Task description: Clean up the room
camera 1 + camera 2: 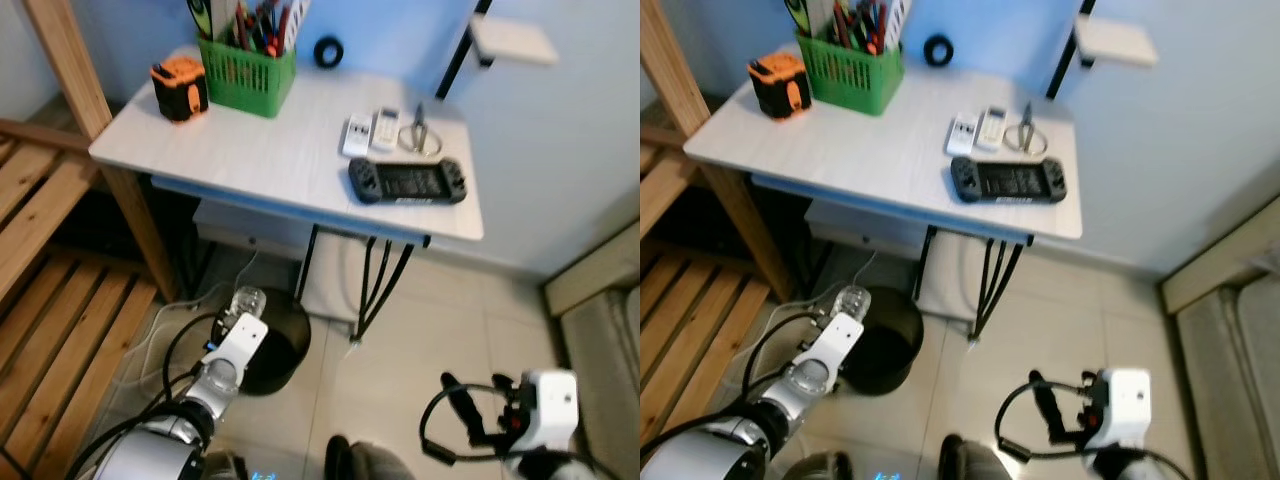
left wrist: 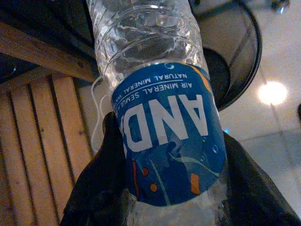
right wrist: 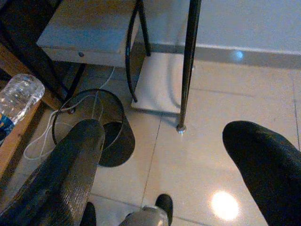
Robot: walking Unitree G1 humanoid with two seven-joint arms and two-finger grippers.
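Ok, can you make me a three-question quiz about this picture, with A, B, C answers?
1. Where is the black bin?
A. On the table
B. On the floor beside the table's legs
C. On the wooden slats

2. What colour is the basket of pens?
A. Green
B. Red
C. White

3. What is the left hand doing?
A. Holding a water bottle
B. Hanging empty
C. Holding the game console

Answers:
1 B, the bin stands on the tiles by the table legs.
2 A, its plastic mesh is green.
3 A, the left wrist view shows the black fingers clamped on the bottle's blue label.
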